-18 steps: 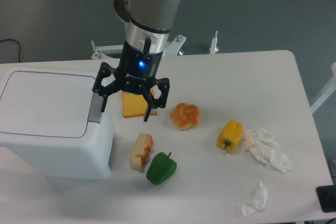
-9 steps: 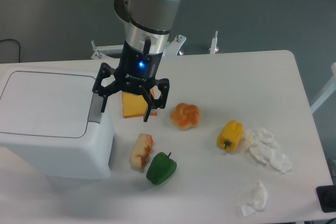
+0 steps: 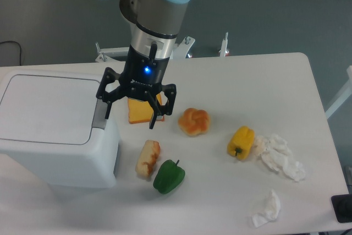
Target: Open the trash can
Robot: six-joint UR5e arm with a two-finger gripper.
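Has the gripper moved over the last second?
No. The gripper has stayed still beside the trash can; its fingers are spread open, one by the grey push tab.

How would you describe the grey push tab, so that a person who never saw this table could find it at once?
Start at the large boxy white plastic trash can on the left side of the white table. Go to the right edge of its flat lid, the side that faces the food. The narrow grey push tab stands there, just under the open black tool; it is the only grey part on the white bin.
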